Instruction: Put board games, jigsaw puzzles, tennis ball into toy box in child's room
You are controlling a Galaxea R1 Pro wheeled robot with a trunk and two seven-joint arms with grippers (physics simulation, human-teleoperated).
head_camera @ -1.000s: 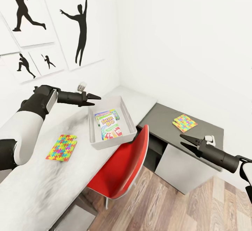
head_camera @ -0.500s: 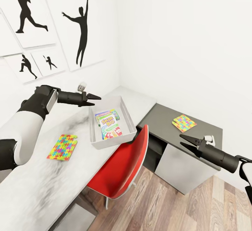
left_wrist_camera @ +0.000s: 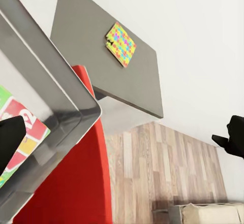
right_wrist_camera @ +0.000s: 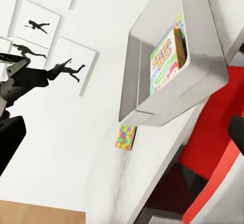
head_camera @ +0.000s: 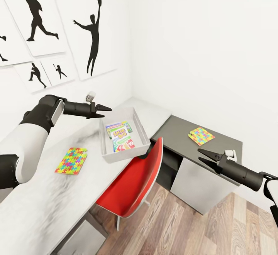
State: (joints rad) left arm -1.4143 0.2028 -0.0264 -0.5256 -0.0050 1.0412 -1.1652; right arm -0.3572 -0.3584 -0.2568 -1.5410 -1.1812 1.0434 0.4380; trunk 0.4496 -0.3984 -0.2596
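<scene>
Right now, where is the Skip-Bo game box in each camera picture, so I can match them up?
Head view: the Skip-Bo box lies flat inside the grey toy box on the pale table, just left of centre.
Left wrist view: a corner of it with a red card sits at the left edge, inside the bin.
Right wrist view: it shows upper right, inside the bin.
Shared landmark: the red chair, beside the bin.

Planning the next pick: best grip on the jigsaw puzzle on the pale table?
Probably from above with the left gripper, open and nearer: the jigsaw puzzle lies thin and flat on the table, so pinch across opposite edges; its long sides stand clear, and the toy box sits apart.
</scene>
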